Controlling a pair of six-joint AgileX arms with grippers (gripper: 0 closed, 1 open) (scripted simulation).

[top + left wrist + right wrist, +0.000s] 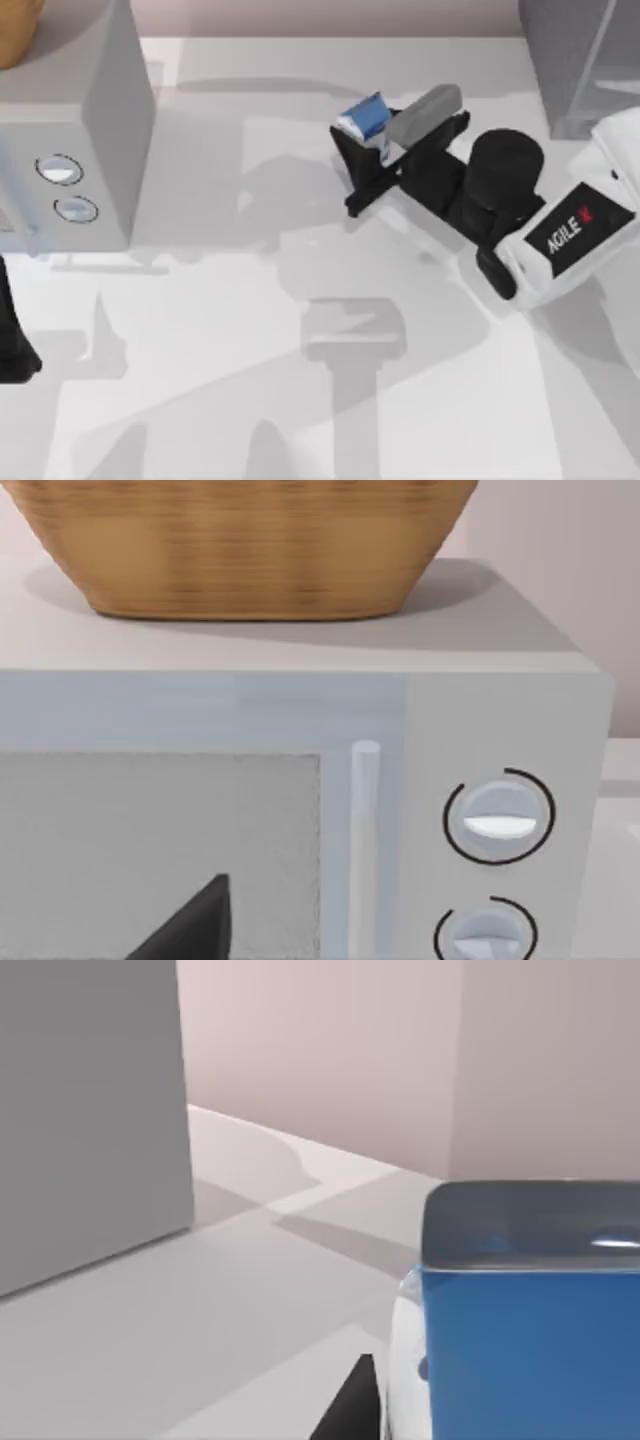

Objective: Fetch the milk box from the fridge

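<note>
At the right of the top view, the right arm has a glossy white shell bearing a black panel with "AGILE" in white letters and a red mark. A black cylindrical wrist follows, then the black two-fingered right claw point(372, 150).

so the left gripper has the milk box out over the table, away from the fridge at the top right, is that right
Not quite: it is the right gripper that is shut on the milk box, as the top view shows. The rest holds: the box is out over the table, away from the fridge at the top right. The left arm sits parked at the table's left edge.
</note>
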